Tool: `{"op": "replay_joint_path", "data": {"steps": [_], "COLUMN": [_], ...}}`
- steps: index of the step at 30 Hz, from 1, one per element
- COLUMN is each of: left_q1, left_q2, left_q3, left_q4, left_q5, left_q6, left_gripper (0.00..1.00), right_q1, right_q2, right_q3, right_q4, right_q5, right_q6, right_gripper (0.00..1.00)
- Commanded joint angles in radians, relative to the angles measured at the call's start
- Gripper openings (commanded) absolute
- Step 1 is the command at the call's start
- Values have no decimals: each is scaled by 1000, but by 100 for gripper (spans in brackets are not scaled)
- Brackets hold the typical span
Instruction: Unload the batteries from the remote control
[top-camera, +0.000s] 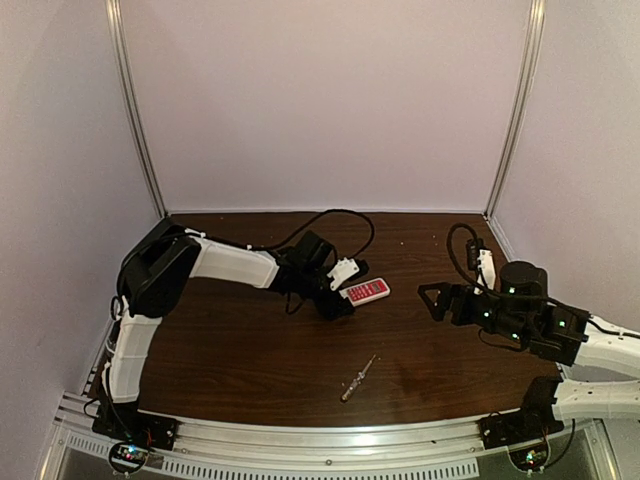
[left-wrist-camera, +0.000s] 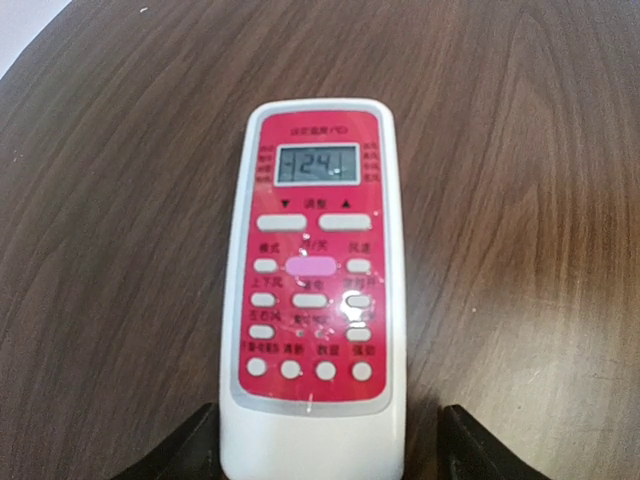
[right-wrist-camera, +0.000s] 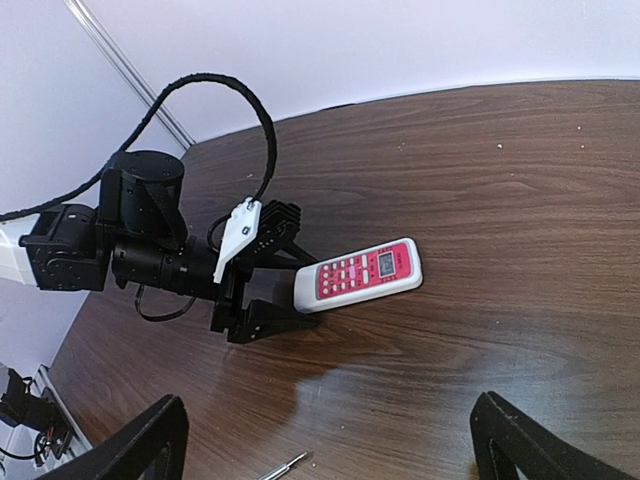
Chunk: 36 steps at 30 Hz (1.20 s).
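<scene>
The remote control (left-wrist-camera: 315, 290) lies flat on the brown table with its pink-red button face up and its display lit. It also shows as a small red-and-white bar in the top view (top-camera: 366, 291) and the right wrist view (right-wrist-camera: 358, 275). My left gripper (left-wrist-camera: 327, 425) is low at the remote's near end, one dark finger (left-wrist-camera: 185, 450) on each side; a strip of table shows between the remote and the right-hand finger, so it is open. My right gripper (top-camera: 438, 300) hovers open to the right of the remote, nothing between its fingers (right-wrist-camera: 140, 445). The batteries are hidden.
A thin silvery screwdriver (top-camera: 358, 378) lies on the table toward the front, between the two arms, its tip also in the right wrist view (right-wrist-camera: 285, 466). A black cable (top-camera: 335, 218) loops behind the left arm. Pale walls and metal posts enclose the table.
</scene>
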Motion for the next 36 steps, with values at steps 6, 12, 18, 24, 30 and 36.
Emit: {"op": "replay_joint_path", "data": {"steps": [6,12,18,24,30,36], "left_q1": [-9,-10,-9,-10,-10,-10], "left_q2": [25,-13,-109,-221,-310,-418], "left_q3": [8,-14,-66,-142,-218,-309], "left_q4": [10,8,-3,-10,-24,-16], "left_q5": [-16,9,69,187,253,271], "left_q6": [25,-20,-111,-188,-259,-318], "left_gripper": [49,42,36,36,35,36], "right_q1": [9,9,9,10,12,14], "right_q2": [-25,-27,-25,10,116,160], "right_q3": [-11,-16,-17,3,47,55], "right_q4": [-5,-2,14,30,82,162], "right_q5": [27,26,-36,-140,-232,-300], "right_q6": [11,7,-23,-83,-198,-375], "right_gripper": [100,100,100,100,100,100]}}
